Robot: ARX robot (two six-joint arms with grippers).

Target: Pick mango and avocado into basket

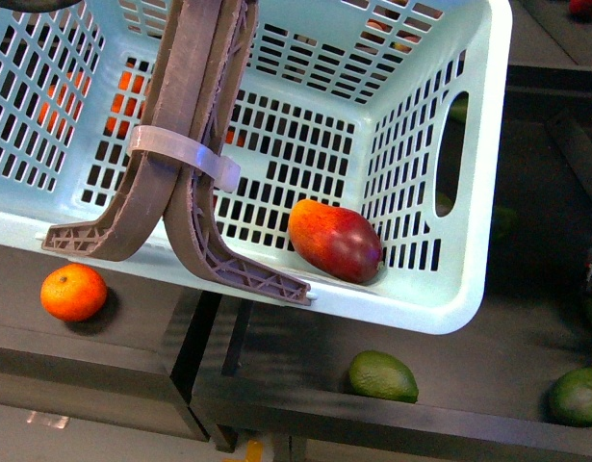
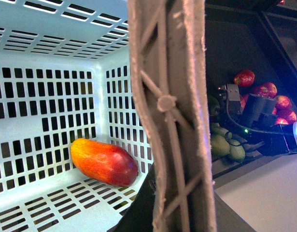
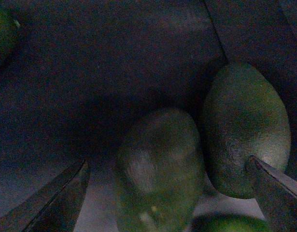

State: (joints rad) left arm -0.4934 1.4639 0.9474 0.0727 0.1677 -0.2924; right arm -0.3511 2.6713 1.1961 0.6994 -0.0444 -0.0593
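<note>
Light aqua-teal slotted plastic basket (image 1: 440, 318) fills most of the front view. Its brown-grey swing handles (image 1: 194, 96), tied w/ a white zip tie (image 1: 185, 154), lean over the near rim on the left. That leaves the right half of the opening free.

Oval maroon-red mango (image 1: 336, 241) lies inside on the basket floor, in the near right corner. It rests against the near wall, w/ the right wall just beside it. Its long axis runs diagonal: the orange-yellow end points back-left to the open floor and the dark end into the corner. Rest of the floor is bare.

Small round orange citrus fruit (image 1: 73, 292) sits on the dark shelf outside, under the near rim. A green egg-shaped fruit (image 1: 383, 375) lies near the shelf's front edge.

Right gripper (image 3: 167, 198) is spread wide, holding nothing, w/ its fingers (image 3: 56, 203) either side of a dull olive-green egg-shaped avocado (image 3: 160, 169). The avocado's long axis runs across the line btwn the fingers. On one side is bare dark surface, plenty of room. On the other side a second olive avocado (image 3: 245, 130) lies parallel and just beside it, gap narrow, and the finger tip there overlaps its edge; contact unclear.

Left gripper: dark fingers either side of the basket's brown-grey handle, visible in the left wrist view.
</note>
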